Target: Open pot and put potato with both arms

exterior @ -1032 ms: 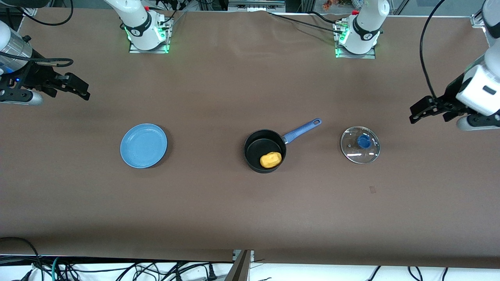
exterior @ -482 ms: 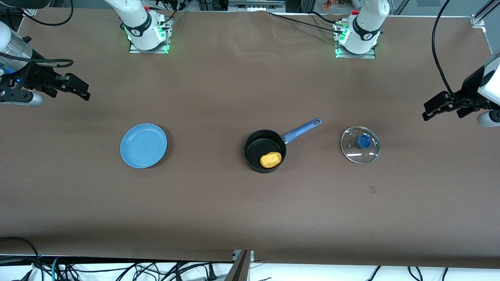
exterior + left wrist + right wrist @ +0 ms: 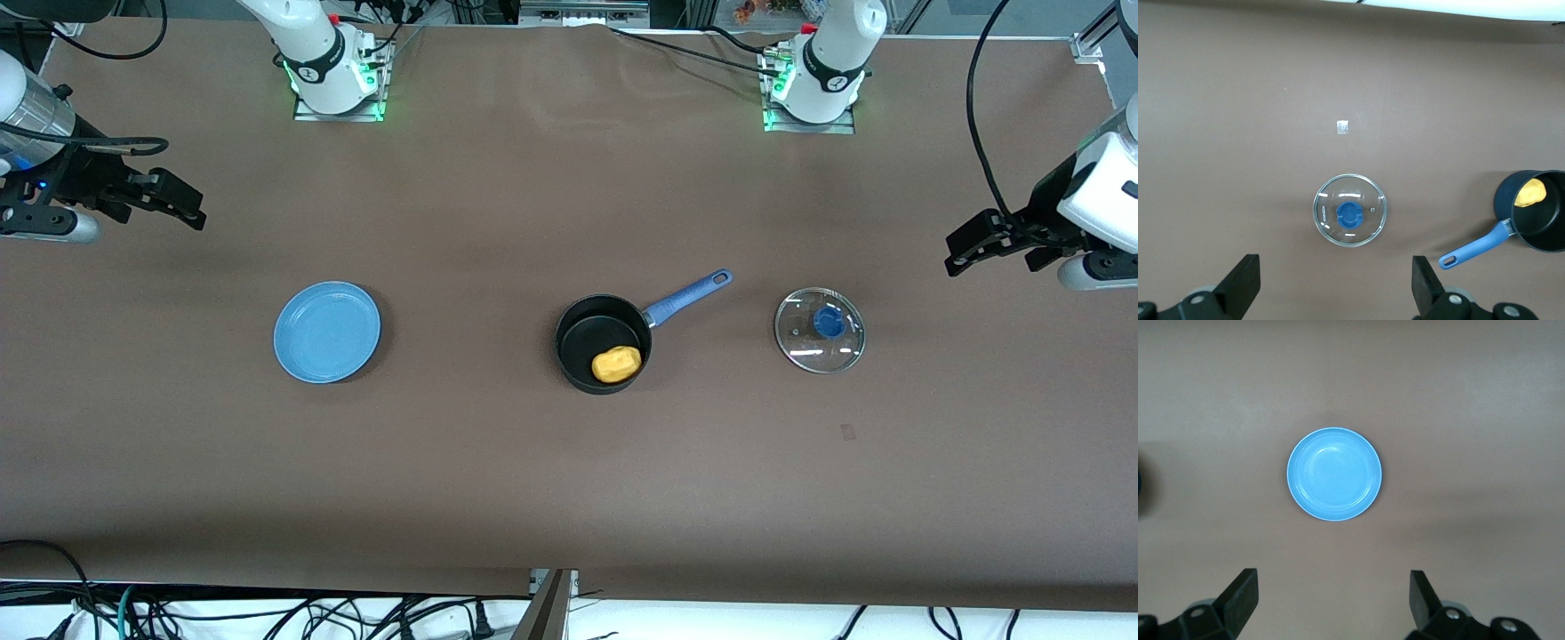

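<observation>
The black pot (image 3: 589,336) with a long blue handle stands open at the table's middle. The yellow-orange potato (image 3: 616,364) lies inside it, also seen in the left wrist view (image 3: 1530,192). The clear glass lid (image 3: 820,330) with a blue knob lies flat on the table beside the pot, toward the left arm's end, and shows in the left wrist view (image 3: 1351,211). My left gripper (image 3: 965,251) is open and empty, up in the air past the lid at the table's end. My right gripper (image 3: 182,205) is open and empty, up in the air at the other end.
A light-blue plate (image 3: 327,332) lies empty on the table toward the right arm's end; it shows in the right wrist view (image 3: 1334,474). A small pale patch (image 3: 848,432) marks the tabletop nearer the camera than the lid. Cables hang below the table's front edge.
My left gripper swung out toward the table's end and has come back part of the way. The right arm, pot, potato, lid and plate have not moved.
</observation>
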`<state>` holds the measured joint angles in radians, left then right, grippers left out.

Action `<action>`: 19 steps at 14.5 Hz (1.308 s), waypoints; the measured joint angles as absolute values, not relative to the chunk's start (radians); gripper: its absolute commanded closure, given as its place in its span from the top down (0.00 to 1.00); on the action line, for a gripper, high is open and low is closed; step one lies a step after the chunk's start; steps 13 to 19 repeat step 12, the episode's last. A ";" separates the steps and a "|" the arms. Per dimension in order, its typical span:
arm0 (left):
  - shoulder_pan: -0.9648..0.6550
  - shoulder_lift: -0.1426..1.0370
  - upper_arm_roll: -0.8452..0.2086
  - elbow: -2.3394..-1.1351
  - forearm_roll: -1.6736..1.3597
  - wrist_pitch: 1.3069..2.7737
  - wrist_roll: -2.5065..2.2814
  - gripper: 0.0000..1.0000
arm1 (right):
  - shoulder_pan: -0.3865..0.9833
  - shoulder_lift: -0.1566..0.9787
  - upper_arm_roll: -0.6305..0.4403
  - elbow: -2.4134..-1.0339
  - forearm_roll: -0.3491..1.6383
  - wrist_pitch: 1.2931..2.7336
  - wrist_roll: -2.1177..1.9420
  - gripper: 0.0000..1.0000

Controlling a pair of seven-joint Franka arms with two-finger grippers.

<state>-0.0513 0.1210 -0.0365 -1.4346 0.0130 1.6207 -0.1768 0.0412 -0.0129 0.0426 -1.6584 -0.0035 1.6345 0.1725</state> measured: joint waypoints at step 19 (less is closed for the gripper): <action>-0.064 0.122 -0.011 -1.418 0.013 1.608 -0.177 1.00 | 0.041 -0.013 0.043 -1.658 -0.004 1.627 0.172 1.00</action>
